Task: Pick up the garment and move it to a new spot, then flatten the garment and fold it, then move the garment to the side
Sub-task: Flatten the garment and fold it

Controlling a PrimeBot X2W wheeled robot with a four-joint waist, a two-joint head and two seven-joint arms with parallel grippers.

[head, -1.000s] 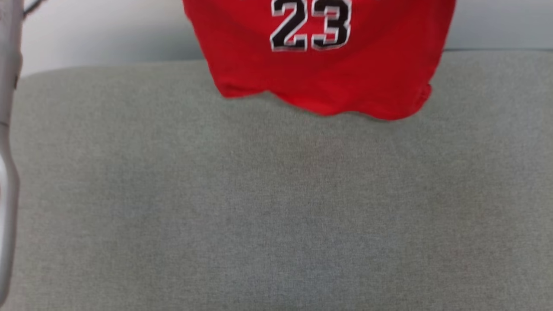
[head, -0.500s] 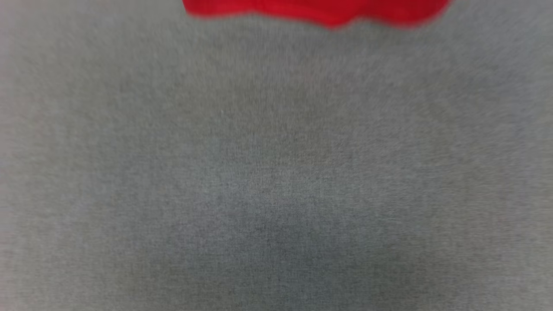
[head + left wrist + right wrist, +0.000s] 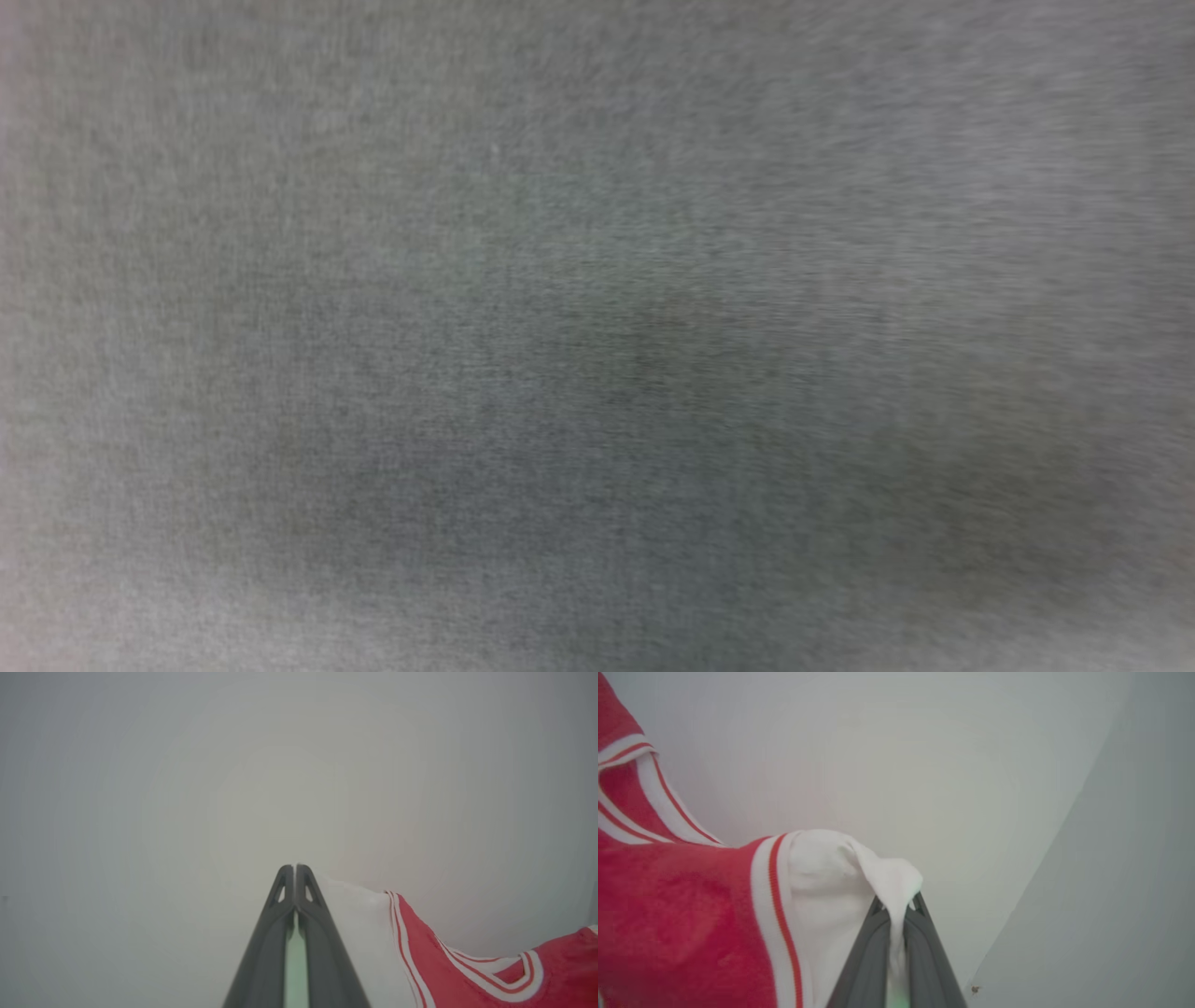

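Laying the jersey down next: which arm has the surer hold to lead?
Right, likely. The right gripper pinches a thick white sleeve fold of the garment between shut fingers. The left gripper is shut, but only a sliver of sleeve shows at its tips.

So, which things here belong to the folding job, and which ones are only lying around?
Belong to the job: the garment, red with white sleeves; right gripper, shut on a sleeve; left gripper, shut at the other sleeve.
Just there: grey fabric surface; pale wall.

A plain indoor room, kind unclear. Grey woven upholstery (image 3: 373, 373) and bare pale walls (image 3: 924, 742) show.
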